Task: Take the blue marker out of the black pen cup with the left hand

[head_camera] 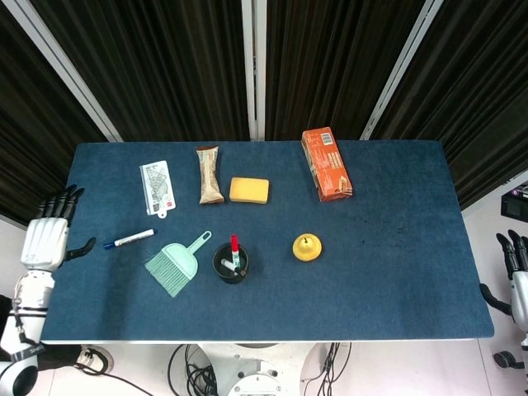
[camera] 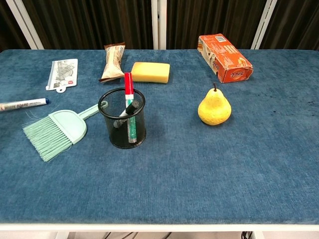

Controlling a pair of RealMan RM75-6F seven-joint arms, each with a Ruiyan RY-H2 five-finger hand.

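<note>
Both hands hang off the surface [head_camera: 396, 272] edges: my left hand [head_camera: 48, 239] empty, fingers spread; right hand [head_camera: 517, 276] empty too. I see the blue marker [head_camera: 129, 239] lying flat near the left edge, well apart from the black pen cup [head_camera: 230, 264].

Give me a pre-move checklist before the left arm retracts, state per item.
1. Blue marker out of the black pen cup: ok, it lies flat on the table, left of the hand brush.
2. Left hand released: ok, fingers spread, holding nothing, apart from the marker at the table's left edge.
3. Cup upright: ok, the red marker and other pens are inside.
4. Marker at rest: cannot tell from one moment.
5. Right hand out of the way: ok, off the table's right edge, fingers apart, holding nothing.
6. Nearby things undisturbed: ok; the brush lies close beside the marker, not touching it.
</note>
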